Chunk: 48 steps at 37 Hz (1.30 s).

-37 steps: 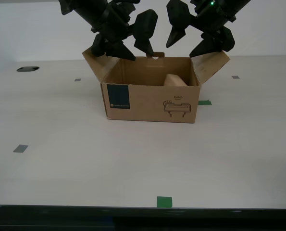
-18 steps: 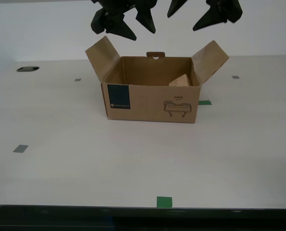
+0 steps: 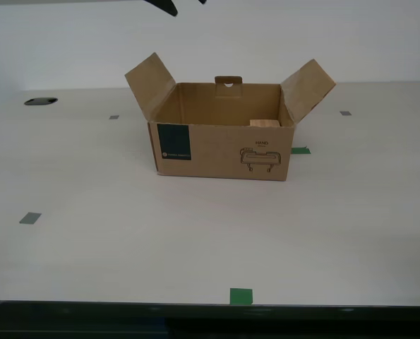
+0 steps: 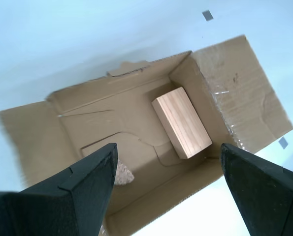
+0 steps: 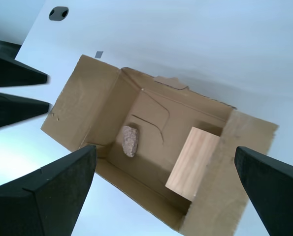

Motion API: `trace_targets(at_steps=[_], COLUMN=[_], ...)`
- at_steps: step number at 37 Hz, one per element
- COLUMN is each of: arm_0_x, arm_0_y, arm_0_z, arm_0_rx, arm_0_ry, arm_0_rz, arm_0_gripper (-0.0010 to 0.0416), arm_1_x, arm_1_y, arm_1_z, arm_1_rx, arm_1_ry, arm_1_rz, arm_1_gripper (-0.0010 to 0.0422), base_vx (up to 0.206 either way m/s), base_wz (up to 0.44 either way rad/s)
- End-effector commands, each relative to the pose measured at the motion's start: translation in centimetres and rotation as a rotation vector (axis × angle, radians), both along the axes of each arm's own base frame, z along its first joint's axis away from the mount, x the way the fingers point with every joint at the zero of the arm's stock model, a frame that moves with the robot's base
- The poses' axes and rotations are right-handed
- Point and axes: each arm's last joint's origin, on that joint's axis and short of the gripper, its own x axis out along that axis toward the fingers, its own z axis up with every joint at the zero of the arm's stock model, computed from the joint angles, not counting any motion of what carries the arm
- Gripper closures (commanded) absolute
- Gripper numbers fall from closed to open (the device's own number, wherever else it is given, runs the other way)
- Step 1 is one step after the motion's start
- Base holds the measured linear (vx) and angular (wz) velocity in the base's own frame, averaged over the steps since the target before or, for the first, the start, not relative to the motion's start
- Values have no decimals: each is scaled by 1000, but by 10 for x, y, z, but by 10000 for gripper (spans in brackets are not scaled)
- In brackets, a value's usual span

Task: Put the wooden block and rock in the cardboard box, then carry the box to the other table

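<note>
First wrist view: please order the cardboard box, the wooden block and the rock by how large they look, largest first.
1. cardboard box
2. wooden block
3. rock
Block and rock both lie inside the box, so the order is clear.

Both end effectors higher, nearly out of exterior view; wooden block [image 3: 265, 123] lower.

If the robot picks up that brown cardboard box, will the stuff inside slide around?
Probably a little. The pale wooden block and the small speckled rock lie loose on the floor of the brown cardboard box, with bare space around them. The rounded rock seems likelier to roll; the flat-sided block would more likely slide. The thin open flaps look bendy, so lifting by them might sag.
</note>
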Motion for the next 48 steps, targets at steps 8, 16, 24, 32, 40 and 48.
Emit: trace_targets(at_steps=[8,16,24,32,40,48], arm_0_x=[-10,-18,-22,-22,-24,-24], arm_0_y=[-16,-29,-37,-43,-50,-50], arm_0_z=[16,14,11,-3,-37,-65], arm_0_rx=[-24,-60,-83,-98,-120,-120], arm_0_ry=[17,98,137,190,289,319], arm_0_rz=[-16,-31,-34,-47,-60,-71], arm_0_gripper=[16,16,16,16,17,17], arm_1_x=[2,0,3,8,11,16], arm_1_y=[34,60,74,81,83,81], arm_1_z=[39,44,35,18,5,-15], arm_1_rx=[21,73,98,110,115,111], arm_1_ry=[8,75,123,151,165,163], arm_1_rz=[48,74,96,111,116,122], arm_1_gripper=[131,131,131,131,131,131], base_vx=[0,0,0,0,0,0], base_wz=[0,0,0,0,0,0])
